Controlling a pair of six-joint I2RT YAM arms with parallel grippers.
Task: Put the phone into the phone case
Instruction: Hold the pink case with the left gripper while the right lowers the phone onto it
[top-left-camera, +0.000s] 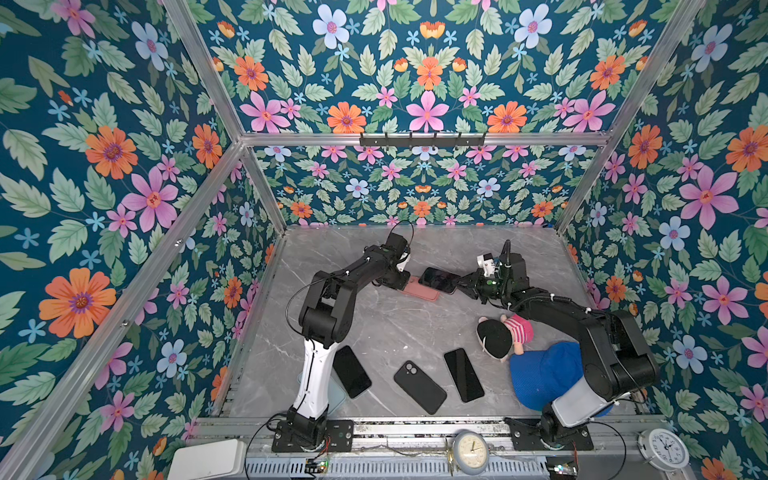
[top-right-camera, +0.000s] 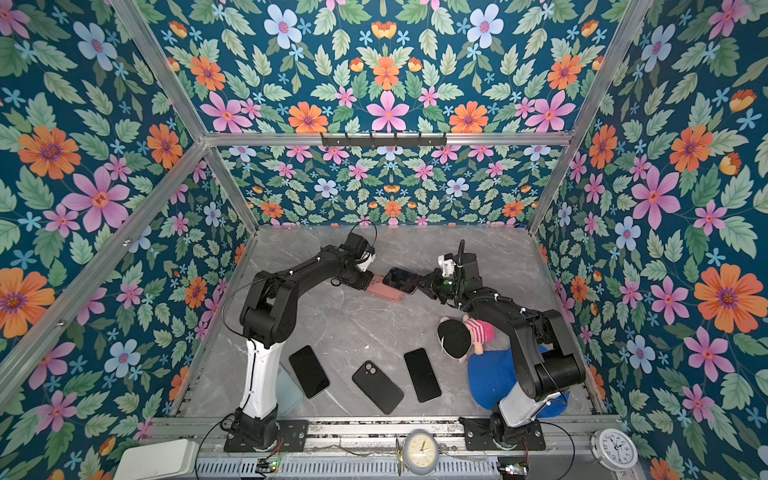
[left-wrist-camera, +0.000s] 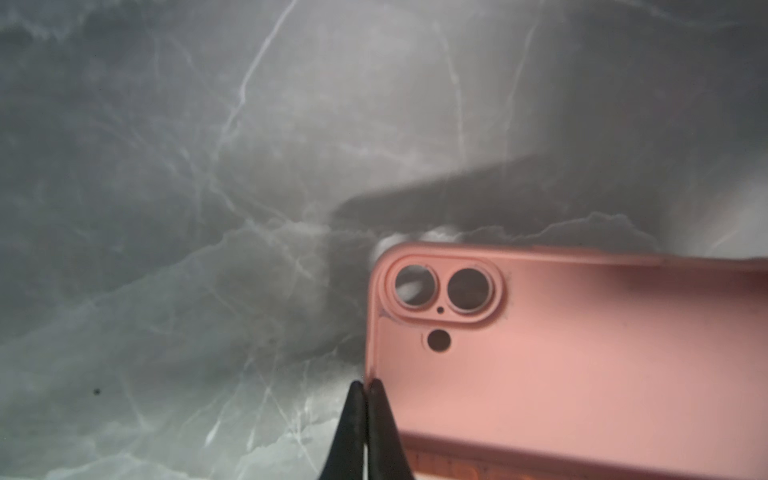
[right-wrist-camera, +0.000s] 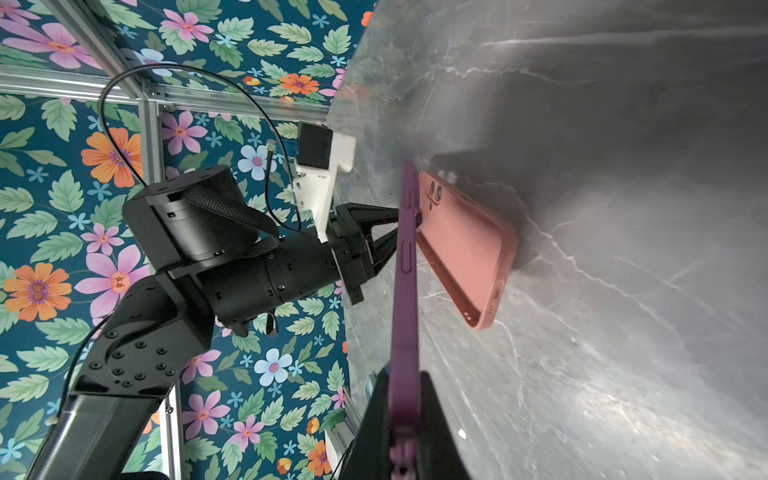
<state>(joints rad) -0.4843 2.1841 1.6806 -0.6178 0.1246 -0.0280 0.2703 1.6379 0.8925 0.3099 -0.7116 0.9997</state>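
Note:
A pink phone case (top-left-camera: 424, 294) (left-wrist-camera: 582, 353) lies inside-up on the marble table (top-left-camera: 395, 328), toward the back middle. My left gripper (top-left-camera: 405, 283) (left-wrist-camera: 366, 384) is shut on the wall of its camera-cutout end. A purple-edged phone (top-left-camera: 438, 279) (right-wrist-camera: 405, 291) with a dark screen hangs tilted just above the case's right end (right-wrist-camera: 465, 249). My right gripper (top-left-camera: 457, 284) (right-wrist-camera: 405, 395) is shut on that phone's end. In both top views the phone (top-right-camera: 401, 279) overlaps the case (top-right-camera: 388, 292); whether they touch I cannot tell.
Near the front lie a black phone (top-left-camera: 351, 371), a black case (top-left-camera: 419, 386) and another black phone (top-left-camera: 463, 375). A plush doll (top-left-camera: 505, 332) and a blue cap (top-left-camera: 544, 374) sit at front right by the right arm. A pale blue case (top-left-camera: 338, 395) lies under the left arm.

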